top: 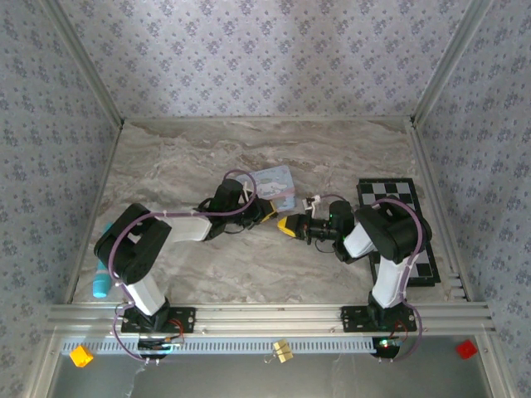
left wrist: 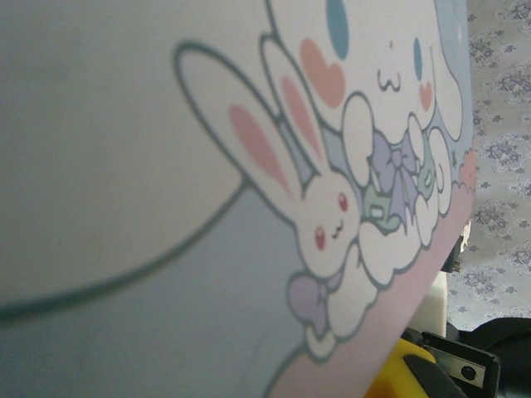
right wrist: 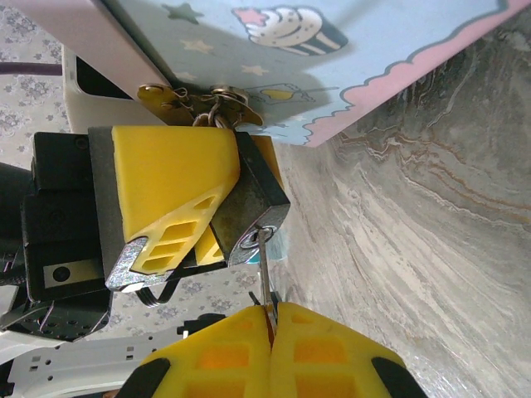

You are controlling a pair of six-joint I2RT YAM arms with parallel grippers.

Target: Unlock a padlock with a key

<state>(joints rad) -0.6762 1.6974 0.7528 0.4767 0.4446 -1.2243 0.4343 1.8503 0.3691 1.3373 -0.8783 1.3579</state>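
Observation:
The padlock [right wrist: 249,199] is a small dark block hanging by its shackle from the brass hasp [right wrist: 199,98] of a pale blue cartoon tin [right wrist: 357,50]. My left gripper [top: 265,214] is shut on the padlock, with one yellow finger [right wrist: 166,186] pressed flat against its side. The key [right wrist: 264,269] is thin and silver, and its tip sits in the keyhole on the padlock's underside. My right gripper [right wrist: 270,319] is shut on the key's head just below the padlock. In the left wrist view the tin's printed lid [left wrist: 249,207] is very close, with a yellow fingertip [left wrist: 406,373] at the bottom right.
A black-and-white chequered board [top: 398,228] lies at the right of the marble table. A teal object [top: 101,280] lies at the left edge. On the front rail sit a yellow block [top: 80,356], a small brass lock [top: 282,350] and a red block [top: 465,348].

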